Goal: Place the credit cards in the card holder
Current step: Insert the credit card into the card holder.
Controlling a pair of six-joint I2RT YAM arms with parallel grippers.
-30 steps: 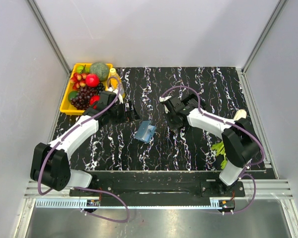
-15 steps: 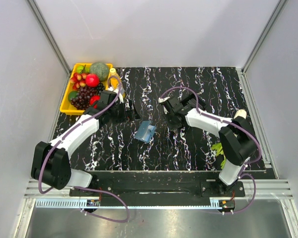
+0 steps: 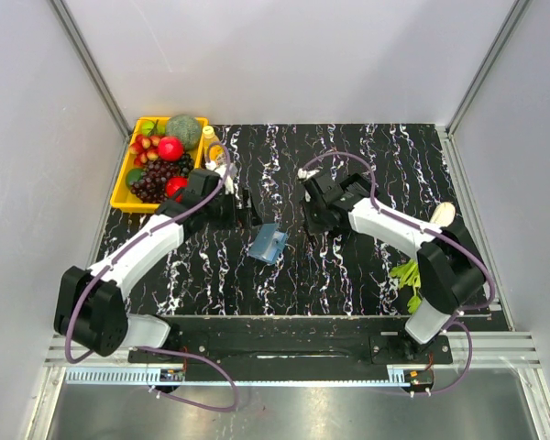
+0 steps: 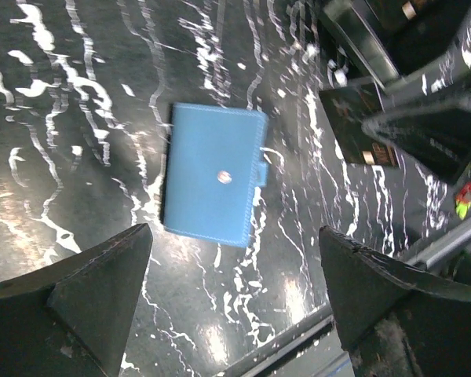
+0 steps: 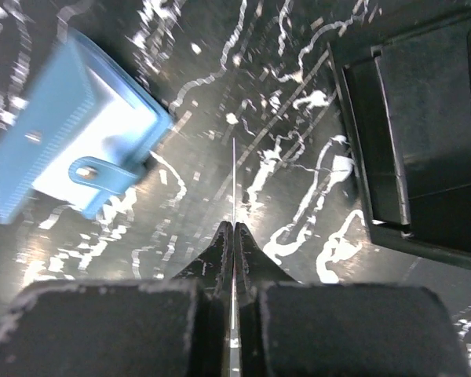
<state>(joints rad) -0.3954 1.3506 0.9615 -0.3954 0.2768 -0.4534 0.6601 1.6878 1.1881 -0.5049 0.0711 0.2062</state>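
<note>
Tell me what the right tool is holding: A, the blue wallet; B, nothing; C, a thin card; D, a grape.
C: the right tool is shut on a thin card seen edge-on between its tips, while the blue wallet lies apart on the table.

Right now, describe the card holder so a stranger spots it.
On the black marbled table, find the gap between the left tool and right tool. The card holder lies just nearside of it: a small snap-tab wallet, the only blue thing.

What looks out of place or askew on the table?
The card holder lies askew to the table edges. A leafy green vegetable lies partly under the right arm, far from the fruit tray.
</note>
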